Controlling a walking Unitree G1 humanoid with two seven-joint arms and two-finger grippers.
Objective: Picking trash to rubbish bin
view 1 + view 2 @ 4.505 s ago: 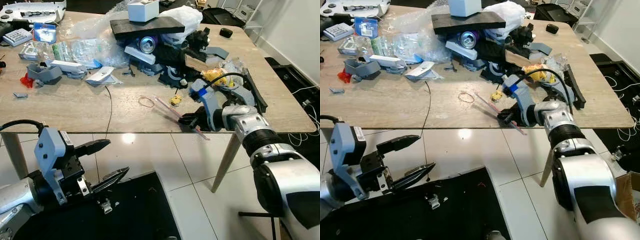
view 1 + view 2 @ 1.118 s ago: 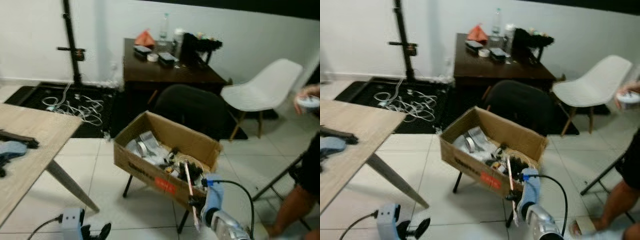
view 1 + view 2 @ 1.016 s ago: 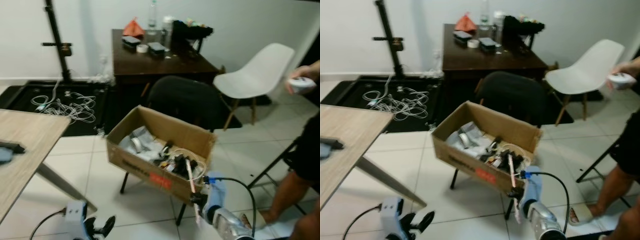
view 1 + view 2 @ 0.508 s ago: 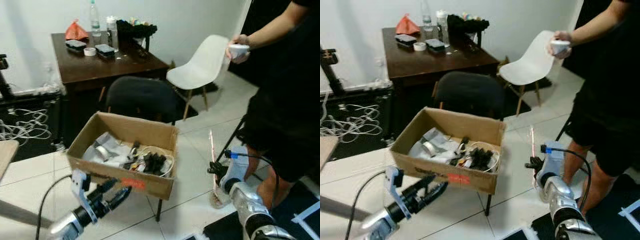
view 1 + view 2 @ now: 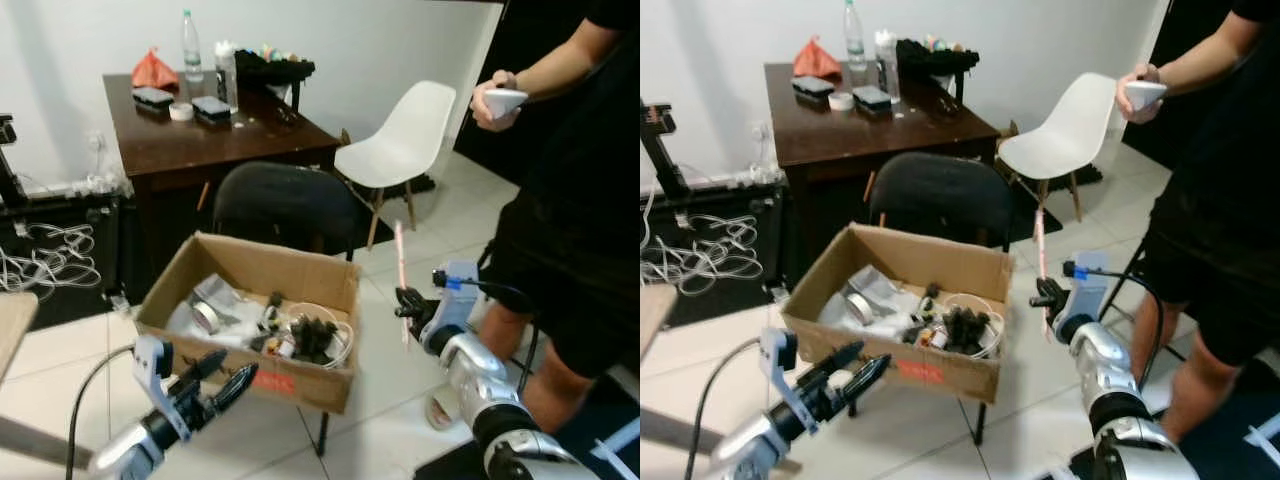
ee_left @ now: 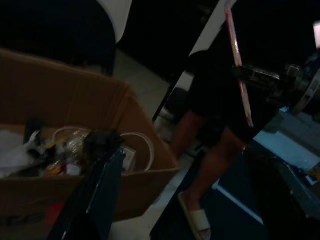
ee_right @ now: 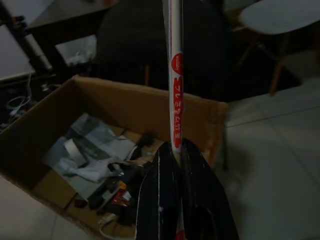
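A long thin white wrapper with red print (image 5: 400, 262) stands upright in my right gripper (image 5: 403, 305), which is shut on its lower part. It hangs just off the right side of an open cardboard box (image 5: 310, 385) that rests on a black chair (image 5: 285, 205). The box holds several bits of trash, among them tape, wires and dark scraps (image 5: 300, 335). The right wrist view looks along the wrapper (image 7: 175, 80) down into the box (image 7: 125, 107). My left gripper (image 5: 220, 376) is low at the box's front, open and holding nothing.
A person (image 5: 585, 210) in black stands close on the right, holding a white controller (image 5: 500, 100). Behind the box are a dark wooden table (image 5: 230, 135) with bottles and a white chair (image 5: 400, 145). Loose cables (image 5: 40, 265) lie at left by a light table corner (image 5: 10, 315).
My right gripper has lifted the wrapper and brought it left, closer to the box's right side. The left gripper stays low in front of the box. The camera has shifted slightly.
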